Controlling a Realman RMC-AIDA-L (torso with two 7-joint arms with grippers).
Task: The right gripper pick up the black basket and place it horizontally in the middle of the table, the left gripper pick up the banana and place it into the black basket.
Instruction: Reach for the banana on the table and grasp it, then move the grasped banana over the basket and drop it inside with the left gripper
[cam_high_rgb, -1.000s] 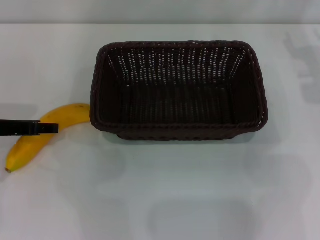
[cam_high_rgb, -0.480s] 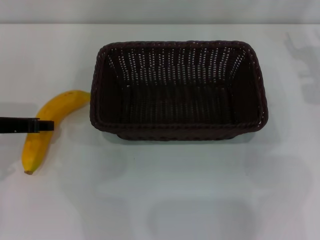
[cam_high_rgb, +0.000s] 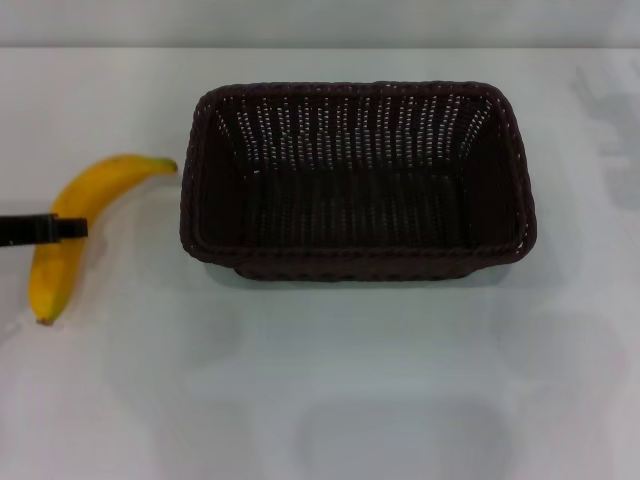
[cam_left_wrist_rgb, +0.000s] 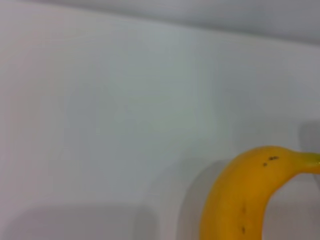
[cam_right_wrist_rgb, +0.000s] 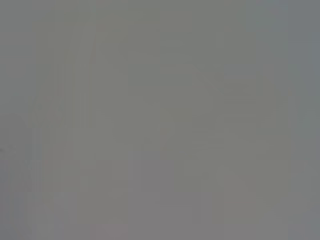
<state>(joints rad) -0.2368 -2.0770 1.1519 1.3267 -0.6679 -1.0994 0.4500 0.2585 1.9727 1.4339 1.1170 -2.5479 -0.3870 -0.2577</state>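
1. Head view: the black basket (cam_high_rgb: 357, 180) lies lengthwise across the middle of the white desk (cam_high_rgb: 400, 380), open side up. The banana (cam_high_rgb: 78, 225) is held in the left gripper just beside the basket's left end, its stem tip close to the rim but apart from it. The left gripper (cam_high_rgb: 70, 228) reaches in from the left edge, a flat black bar crossing the banana's middle; its fingers are closed on the banana.
2. Left wrist view: the banana (cam_left_wrist_rgb: 250, 195) curves over the desk (cam_left_wrist_rgb: 100, 125), small brown specks on its skin.
3. Right wrist view: only a plain grey field; the right gripper is out of sight.
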